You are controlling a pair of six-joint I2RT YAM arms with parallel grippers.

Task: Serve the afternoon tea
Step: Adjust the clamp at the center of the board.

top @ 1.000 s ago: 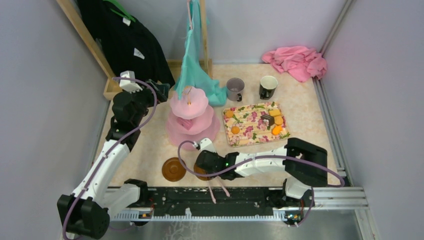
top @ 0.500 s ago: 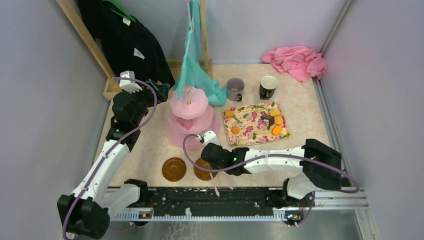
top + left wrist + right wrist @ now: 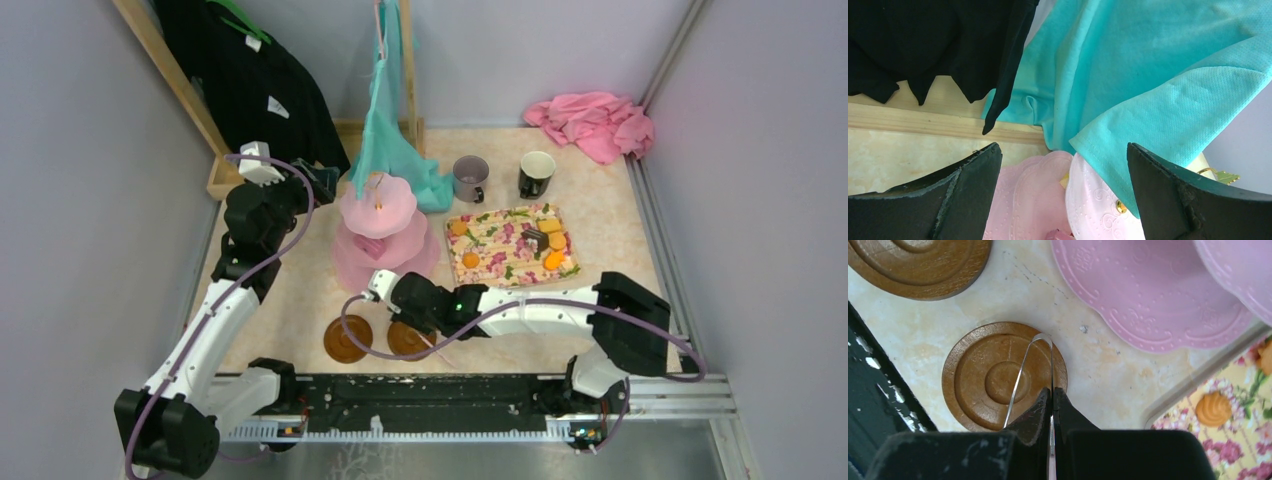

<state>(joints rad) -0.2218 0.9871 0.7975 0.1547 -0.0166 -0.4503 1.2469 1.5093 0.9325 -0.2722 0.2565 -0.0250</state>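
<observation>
The pink three-tier stand (image 3: 385, 235) rises left of a floral tray (image 3: 500, 272) that carries small orange (image 3: 470, 259), yellow (image 3: 549, 226) and brown (image 3: 533, 238) cakes. Behind the tray are a grey mug (image 3: 470, 177) and a black white-lined mug (image 3: 536, 172). Two brown discs (image 3: 347, 338) (image 3: 408, 342) lie near the front. My right gripper (image 3: 408, 318) (image 3: 1052, 390) hovers over the right disc (image 3: 983, 385), shut on a thin metal strip with a pink end that loops out past the jaws. My left gripper (image 3: 320, 180) (image 3: 1063, 147) is open beside the stand (image 3: 1038, 200), holding nothing.
Teal fabric (image 3: 385, 130) hangs over the stand's top tier and fills the upper right of the left wrist view (image 3: 1148, 75). Black garments (image 3: 250, 80) hang on a wooden frame at back left. A pink cloth (image 3: 595, 122) lies in the back right corner. The black rail (image 3: 420, 390) borders the near edge.
My right arm has risen a little and turned its gripper, carrying the thin strip over the right disc. The left arm has not moved.
</observation>
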